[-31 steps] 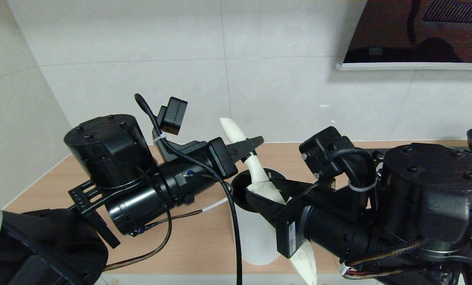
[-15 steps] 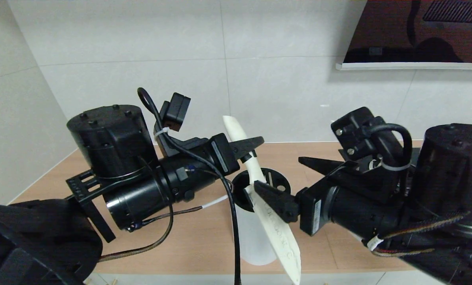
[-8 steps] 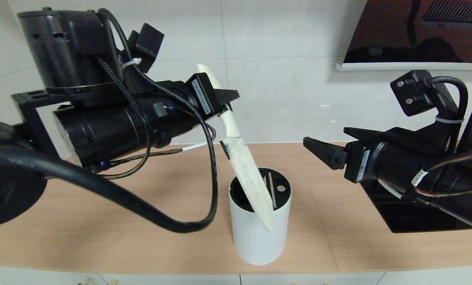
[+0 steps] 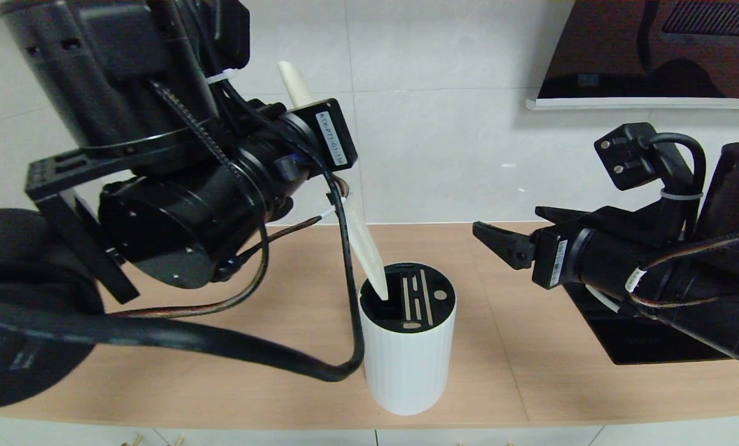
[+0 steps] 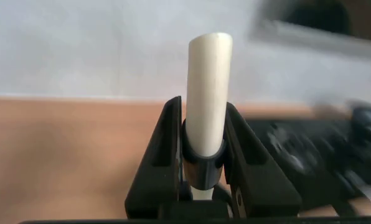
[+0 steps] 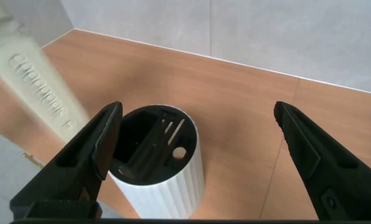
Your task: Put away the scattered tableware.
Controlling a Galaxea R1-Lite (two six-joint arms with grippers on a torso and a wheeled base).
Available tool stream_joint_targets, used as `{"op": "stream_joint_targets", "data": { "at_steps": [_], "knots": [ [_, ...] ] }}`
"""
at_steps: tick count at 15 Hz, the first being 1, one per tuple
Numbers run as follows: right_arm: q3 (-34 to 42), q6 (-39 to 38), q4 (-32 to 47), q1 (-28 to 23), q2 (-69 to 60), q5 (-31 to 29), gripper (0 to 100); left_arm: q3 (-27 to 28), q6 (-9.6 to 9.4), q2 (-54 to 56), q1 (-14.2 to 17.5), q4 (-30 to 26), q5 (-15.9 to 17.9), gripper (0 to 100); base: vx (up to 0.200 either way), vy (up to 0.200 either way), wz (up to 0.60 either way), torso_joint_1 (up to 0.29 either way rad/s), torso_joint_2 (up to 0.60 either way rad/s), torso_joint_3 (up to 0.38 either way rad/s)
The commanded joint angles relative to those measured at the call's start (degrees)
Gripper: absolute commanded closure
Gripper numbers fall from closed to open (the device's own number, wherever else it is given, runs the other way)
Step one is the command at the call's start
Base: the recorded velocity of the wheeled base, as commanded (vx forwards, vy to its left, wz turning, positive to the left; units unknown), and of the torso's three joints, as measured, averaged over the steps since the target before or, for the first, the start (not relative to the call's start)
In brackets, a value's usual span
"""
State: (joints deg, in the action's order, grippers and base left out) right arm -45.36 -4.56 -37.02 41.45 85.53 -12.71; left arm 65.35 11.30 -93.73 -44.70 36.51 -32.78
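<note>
Knife (image 4: 364, 243) first: it is cream-coloured all through and matt, with a rounded, blunt-ended handle and a flat blade that narrows to a point. My left gripper (image 5: 205, 160) has its two black jaws pinching the handle partway along, so the round butt sticks out past them. The knife hangs tilted, handle high and towards my left, blade slanting down. Its tip is just at the wide opening on the left side of the holder's top. I cannot tell how far in it reaches. From the right wrist I can see raised lettering along the flat of the blade.

The holder (image 4: 409, 365) is an upright white cylinder with fine vertical ribs down its wall. It has a black insert on top, cut with one wide opening, a few narrow straight slots and a small round hole. It stands on the counter (image 4: 264, 347), a smooth, light wood-grain surface, near its front edge.

My right gripper (image 6: 196, 118) hovers to the right of the holder and apart from it. Its black wedge-shaped jaws are spread wide with nothing between them. Under that arm a glossy black slab (image 4: 642, 339) lies flat on the counter. The wall (image 4: 443, 124) behind is large pale tiles, smooth, with thin joints
</note>
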Motion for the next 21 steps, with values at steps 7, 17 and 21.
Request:
{"op": "stream_joint_targets", "data": {
  "at_steps": [7,17,21],
  "knots": [
    [0.27,0.08,-0.24,-0.23,1.04,-0.03,0,-2.95,-6.38,-7.16,-2.49,8.31,-3.61,100,0.000,0.000,0.00,0.000,0.00,0.000],
    [0.62,0.08,-0.24,-0.23,0.96,-0.03,0,-3.65,-6.55,-11.82,-3.11,12.53,-4.84,100,0.000,0.000,0.00,0.000,0.00,0.000],
    [0.62,0.08,-0.33,-0.23,0.96,-0.03,0,-5.15,-6.20,-14.55,-3.11,12.71,-5.01,100,0.000,0.000,0.00,0.000,0.00,0.000]
  ]
}}
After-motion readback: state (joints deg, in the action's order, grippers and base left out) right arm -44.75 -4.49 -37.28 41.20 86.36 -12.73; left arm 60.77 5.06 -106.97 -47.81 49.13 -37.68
